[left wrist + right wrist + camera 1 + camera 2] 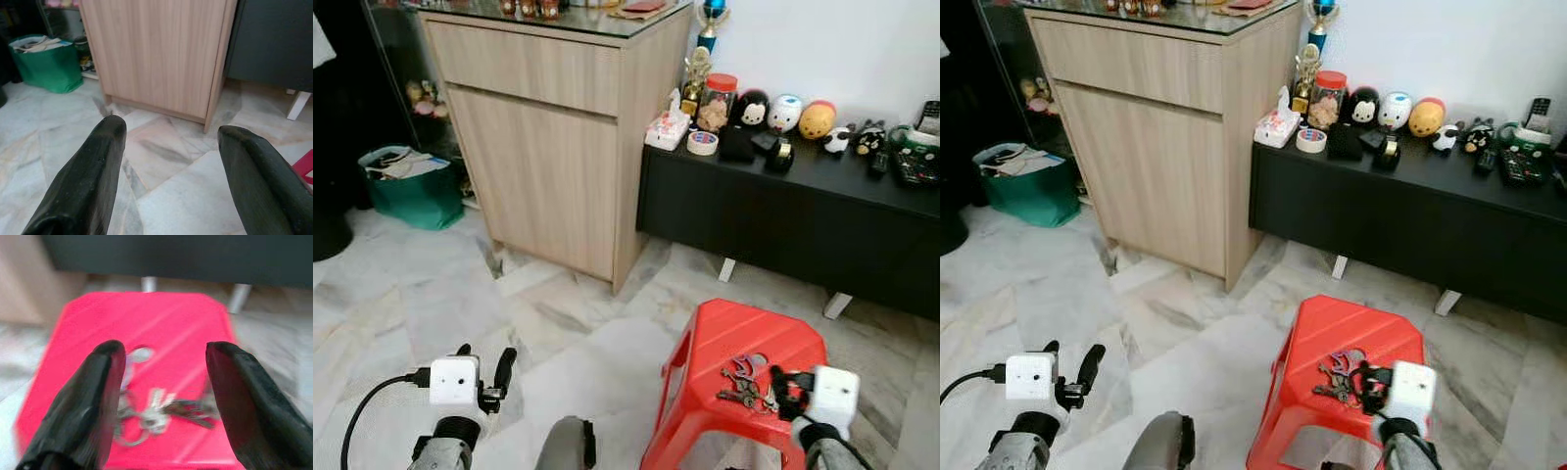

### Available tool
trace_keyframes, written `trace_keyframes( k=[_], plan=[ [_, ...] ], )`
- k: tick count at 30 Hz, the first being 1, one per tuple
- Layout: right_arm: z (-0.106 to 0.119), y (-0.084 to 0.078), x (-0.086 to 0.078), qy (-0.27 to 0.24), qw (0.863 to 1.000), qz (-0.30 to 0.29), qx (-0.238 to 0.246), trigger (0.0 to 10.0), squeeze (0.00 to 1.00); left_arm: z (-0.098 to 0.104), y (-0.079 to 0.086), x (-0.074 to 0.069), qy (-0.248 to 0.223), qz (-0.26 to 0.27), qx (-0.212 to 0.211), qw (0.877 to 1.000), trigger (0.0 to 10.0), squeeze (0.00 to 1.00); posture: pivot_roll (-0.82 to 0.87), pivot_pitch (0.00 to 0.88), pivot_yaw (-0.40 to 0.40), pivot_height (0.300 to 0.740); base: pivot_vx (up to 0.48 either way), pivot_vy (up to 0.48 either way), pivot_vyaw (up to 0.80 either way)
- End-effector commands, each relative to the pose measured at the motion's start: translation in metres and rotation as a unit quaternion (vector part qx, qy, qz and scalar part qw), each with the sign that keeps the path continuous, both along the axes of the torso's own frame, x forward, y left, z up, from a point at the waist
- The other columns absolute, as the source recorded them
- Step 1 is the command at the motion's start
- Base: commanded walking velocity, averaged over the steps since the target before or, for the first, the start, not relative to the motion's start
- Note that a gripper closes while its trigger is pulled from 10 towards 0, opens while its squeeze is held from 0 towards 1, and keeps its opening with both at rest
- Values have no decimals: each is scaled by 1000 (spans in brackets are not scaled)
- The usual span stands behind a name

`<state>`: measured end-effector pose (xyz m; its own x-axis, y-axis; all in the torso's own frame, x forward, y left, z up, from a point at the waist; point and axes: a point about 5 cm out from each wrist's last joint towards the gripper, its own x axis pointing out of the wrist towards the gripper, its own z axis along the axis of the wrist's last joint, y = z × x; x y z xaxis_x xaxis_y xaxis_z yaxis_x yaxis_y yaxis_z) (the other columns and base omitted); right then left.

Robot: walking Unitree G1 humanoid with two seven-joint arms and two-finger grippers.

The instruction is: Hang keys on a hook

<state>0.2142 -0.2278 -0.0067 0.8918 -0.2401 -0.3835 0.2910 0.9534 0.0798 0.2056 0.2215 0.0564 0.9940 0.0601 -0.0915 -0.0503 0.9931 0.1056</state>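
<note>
- The left arm reaches forward low on the robot's left side, its silver forearm ending in a white wrist block with a black cable looping off it.
- The left gripper (484, 364) points forward and slightly down; its two black fingers (88, 171) stand well apart, nothing between them.
- The right arm comes up on the robot's right side, also capped by a white wrist block.
- The right gripper (781, 384) points forward and toward the robot's left, held low.
- Its black fingers (85, 406) are spread wide, with nothing gripped; the right wrist view is blurred.
</note>
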Motion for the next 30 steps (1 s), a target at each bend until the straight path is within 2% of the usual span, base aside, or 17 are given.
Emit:
trace_keyframes(
  k=[1,12,30],
  plan=[
    [-1,-5,-1,6,1000,-29,9,10000,0,0,-1,2,5,-9,-4,1000,10000,0,112,0,-58,618,0,0,0],
    [-2,1,0,1,1000,-9,19,10000,0,2,-5,6,3,-21,-7,1000,10000,0,105,0,-57,618,0,0,0],
    [-4,2,1,9,1000,8,20,10000,0,1,-4,7,6,-22,-4,1000,10000,0,108,0,-57,618,292,0,0]
  ],
)
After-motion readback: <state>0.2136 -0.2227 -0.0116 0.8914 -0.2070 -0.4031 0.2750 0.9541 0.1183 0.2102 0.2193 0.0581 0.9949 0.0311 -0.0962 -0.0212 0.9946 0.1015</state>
